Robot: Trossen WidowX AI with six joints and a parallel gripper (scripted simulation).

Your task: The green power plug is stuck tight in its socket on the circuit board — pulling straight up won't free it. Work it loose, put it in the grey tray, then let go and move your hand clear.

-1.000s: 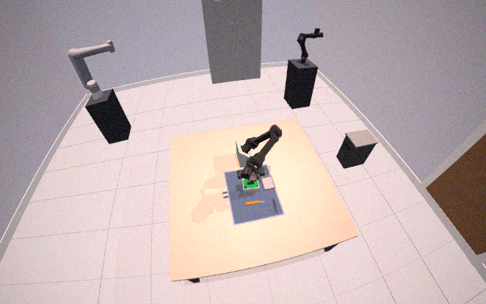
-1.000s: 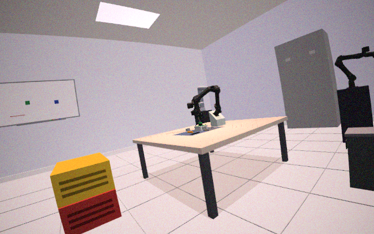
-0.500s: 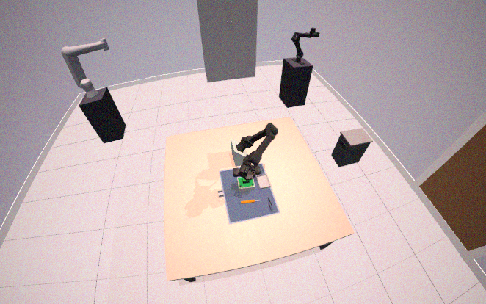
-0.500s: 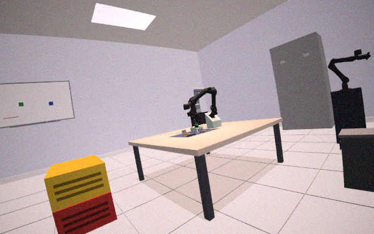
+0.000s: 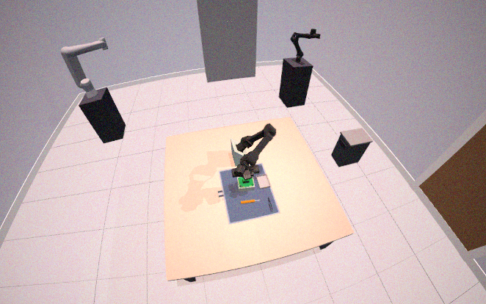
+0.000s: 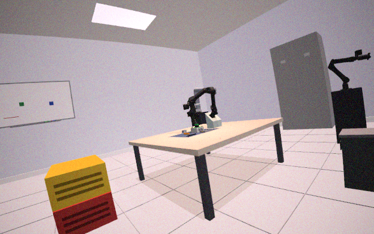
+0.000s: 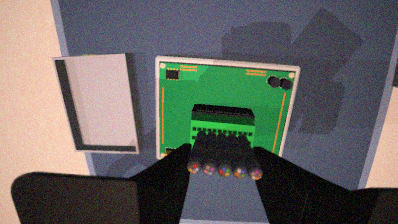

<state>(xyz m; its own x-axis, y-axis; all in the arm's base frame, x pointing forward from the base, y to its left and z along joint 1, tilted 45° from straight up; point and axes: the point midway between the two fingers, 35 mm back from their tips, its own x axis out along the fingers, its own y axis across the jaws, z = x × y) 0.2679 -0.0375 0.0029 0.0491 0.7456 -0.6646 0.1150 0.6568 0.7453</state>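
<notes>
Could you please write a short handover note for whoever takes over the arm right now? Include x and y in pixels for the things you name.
Gripper (image 7: pixel 221 152): shut on the green rectangular power plug (image 7: pixel 222 129) with its black cables.
Places: the plug is at the black socket (image 7: pixel 222 109) on the green circuit board (image 5: pixel 245 182) (image 7: pixel 175 107); whether it has loosened, I cannot tell. The shallow grey tray (image 5: pixel 263 181) (image 7: pixel 102 102) lies beside the board, with no plug in it.
Done: plug gripped.
Left: work it free, put it in the tray, let go, move clear.
</notes>
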